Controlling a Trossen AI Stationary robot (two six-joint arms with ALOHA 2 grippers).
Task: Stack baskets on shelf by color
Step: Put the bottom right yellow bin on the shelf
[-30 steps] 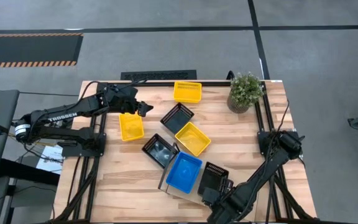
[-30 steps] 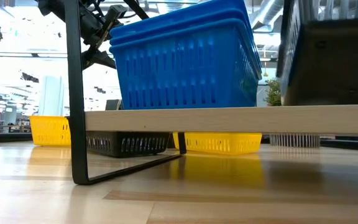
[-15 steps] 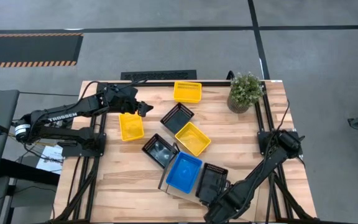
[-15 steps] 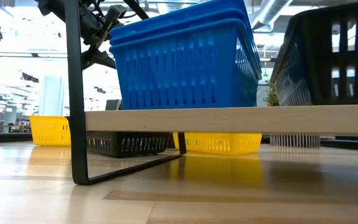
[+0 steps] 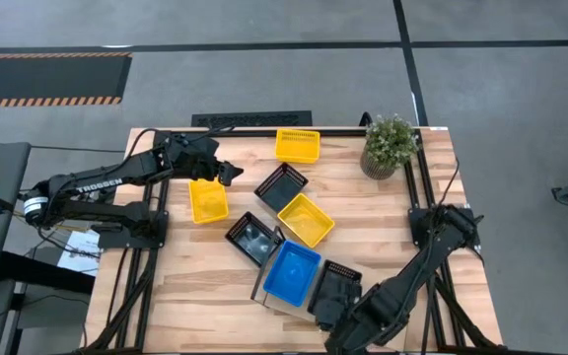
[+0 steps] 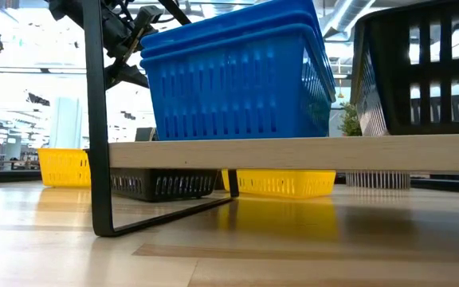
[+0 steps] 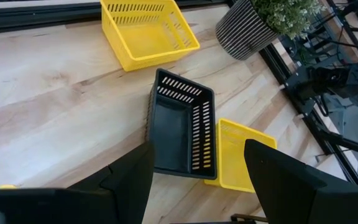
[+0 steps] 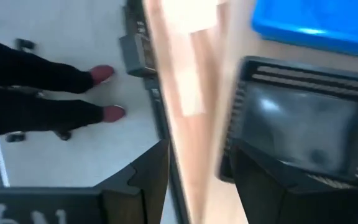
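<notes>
The shelf (image 6: 293, 151) stands near the table's front edge. On it sit a stack of blue baskets (image 5: 292, 271) (image 6: 237, 80) and, to its right, a black basket (image 5: 339, 278) (image 6: 421, 72). My right gripper (image 5: 325, 304) (image 8: 210, 186) is open at this black basket's near end, by its end wall (image 8: 232, 124). My left gripper (image 5: 227, 172) (image 7: 197, 180) hovers open at the far left beside a yellow basket (image 5: 208, 200), touching nothing. Loose on the table lie two more yellow baskets (image 5: 298, 145) (image 5: 306, 219) and two black ones (image 5: 281, 185) (image 5: 254, 237). My right gripper reaches over the black basket from the table's near side, its fingers by the near end wall. The basket rests by its bottom on the shelf board. Whether a finger touches the wall I cannot tell, as the wrist view is blurred.
A potted plant (image 5: 390, 143) stands at the far right corner. The shelf's black end frame (image 6: 94, 119) rises at its left end. A person's legs with red shoes (image 8: 48, 93) show on the floor past the table's near edge.
The black basket has settled on the shelf board to the right of the blue stack, going from tilted to nearly upright. My right arm has risen.
</notes>
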